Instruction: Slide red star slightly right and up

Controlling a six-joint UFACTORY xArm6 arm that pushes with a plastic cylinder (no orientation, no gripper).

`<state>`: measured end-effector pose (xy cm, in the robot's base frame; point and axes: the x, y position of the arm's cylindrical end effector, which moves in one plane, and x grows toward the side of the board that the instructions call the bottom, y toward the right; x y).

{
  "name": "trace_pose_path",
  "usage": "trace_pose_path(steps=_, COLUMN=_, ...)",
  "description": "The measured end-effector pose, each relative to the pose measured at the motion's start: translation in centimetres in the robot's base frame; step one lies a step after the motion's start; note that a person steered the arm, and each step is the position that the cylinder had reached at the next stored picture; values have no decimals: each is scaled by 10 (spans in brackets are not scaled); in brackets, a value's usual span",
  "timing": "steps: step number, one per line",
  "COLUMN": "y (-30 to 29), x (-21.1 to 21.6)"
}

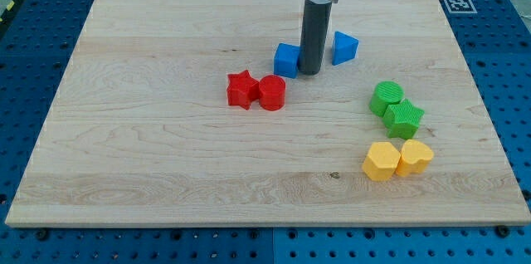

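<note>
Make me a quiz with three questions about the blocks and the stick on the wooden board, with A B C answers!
1. Where is my tip?
A. Between the two blue blocks
B. On the yellow blocks
C. Left of the red star

2. How many green blocks are there?
A. One
B. Two
C. Four

3. What is the red star touching?
A. My tip
B. A red cylinder
C. Nothing

Answers:
1. A: the rod comes down between the blue cube and the blue triangle.
2. B: a green cylinder and a green star sit together.
3. B: the red cylinder presses against its right side.
</note>
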<state>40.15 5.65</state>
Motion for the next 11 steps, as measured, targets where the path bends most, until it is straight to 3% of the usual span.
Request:
trace_pose_path(steps=4, y=-126, x=3)
trace_pose_path(steps=5, y=-154, x=43)
trace_pose_path(steps=6, y=-132, x=84)
trace_pose_path(steps=11, y=-112, x=42)
